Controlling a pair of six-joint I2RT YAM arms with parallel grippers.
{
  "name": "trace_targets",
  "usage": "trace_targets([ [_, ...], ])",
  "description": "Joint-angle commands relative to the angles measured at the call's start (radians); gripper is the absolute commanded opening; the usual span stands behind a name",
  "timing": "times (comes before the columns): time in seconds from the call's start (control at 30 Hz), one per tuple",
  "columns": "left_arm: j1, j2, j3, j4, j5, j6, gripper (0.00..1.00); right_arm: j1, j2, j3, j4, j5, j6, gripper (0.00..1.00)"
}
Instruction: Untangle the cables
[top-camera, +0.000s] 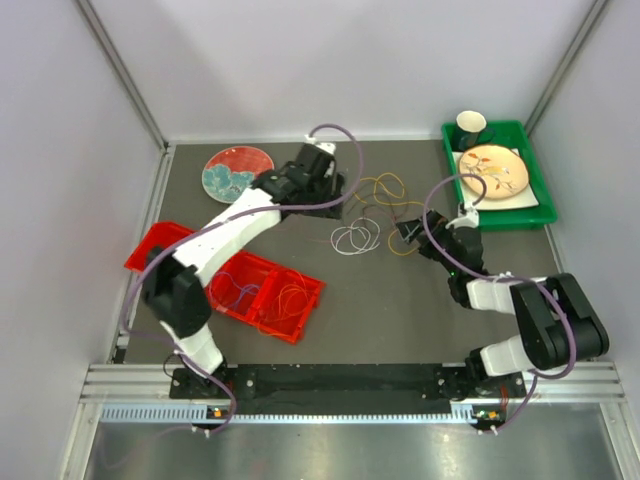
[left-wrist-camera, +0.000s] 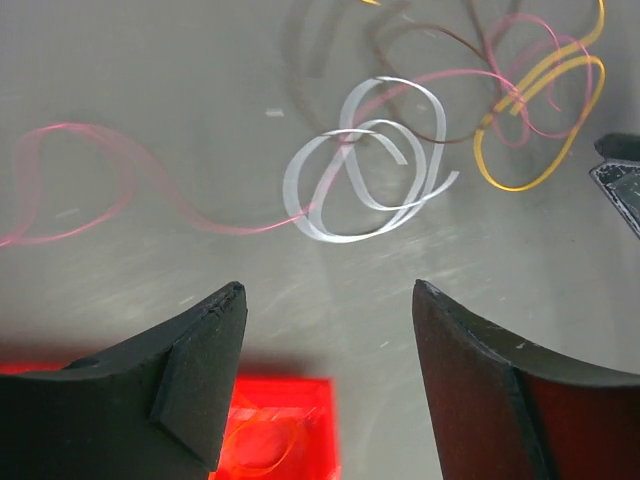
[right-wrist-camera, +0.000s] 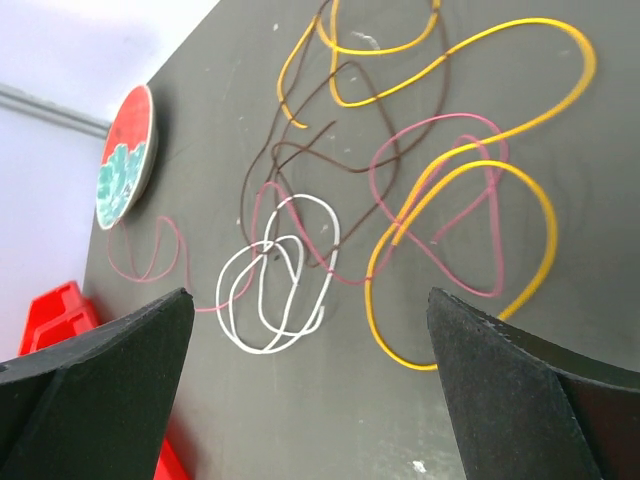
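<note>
The cables lie in a loose tangle on the dark table: a white loop, yellow wire, thin pink wire and brown wire. The pink one threads through the white loop and the yellow one. My left gripper hangs above the table left of the tangle, open and holding nothing. To the right of the tangle my right gripper is wide open and empty, facing the white loop.
Red trays at the left hold more thin cables, one an orange loop. A red and teal plate sits at the back left. A green bin at the back right holds a plate and a cup.
</note>
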Motion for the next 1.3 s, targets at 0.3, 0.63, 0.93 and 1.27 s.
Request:
trace_targets([
  [0.3,-0.130,0.388,0.283,0.182,0.063,-0.194,0.84,-0.146,-0.076,-0.119,0.097,0.072,0.111,0.99],
  [0.63,-0.164,0.560,0.456,0.179,0.019,-0.246,0.79,-0.231,0.039,-0.158,0.293,-0.059,0.190,0.99],
  [0.93,-0.170,0.663,0.548,0.171,0.011,-0.247,0.59,-0.231,0.076,-0.158,0.336,-0.084,0.203,0.99],
  [1.27,-0.165,0.692,0.650,0.104,-0.004,-0.209,0.00,-0.231,0.099,-0.139,0.335,-0.110,0.203,0.99],
])
